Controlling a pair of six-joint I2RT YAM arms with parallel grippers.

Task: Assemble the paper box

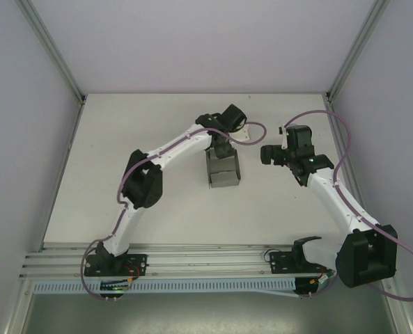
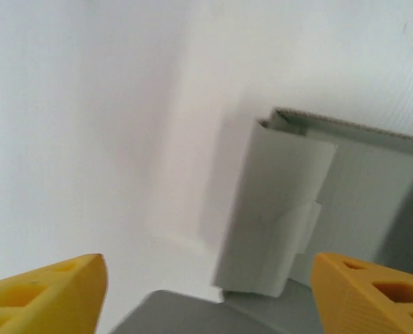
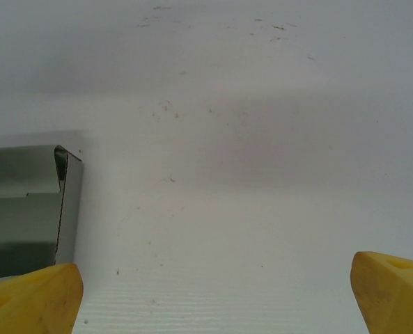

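The grey paper box (image 1: 225, 174) stands partly folded near the middle of the white table (image 1: 122, 153). My left gripper (image 1: 223, 154) hovers at its far side, pointing down at it. In the left wrist view the box (image 2: 276, 209) shows an upright folded flap and an open top edge between my left gripper (image 2: 209, 296)'s yellow fingertips (image 2: 46, 292), which stand wide apart and open without touching the card. My right gripper (image 1: 267, 154) hangs to the right of the box, apart from it. In the right wrist view that gripper (image 3: 213, 292) is open over bare table, with the box (image 3: 21, 209) at the left edge.
Pale enclosure walls stand on the left (image 1: 25, 139), back and right. A metal rail (image 1: 192, 254) with the arm bases runs along the near edge. Purple cables (image 1: 345, 139) loop over the right arm.
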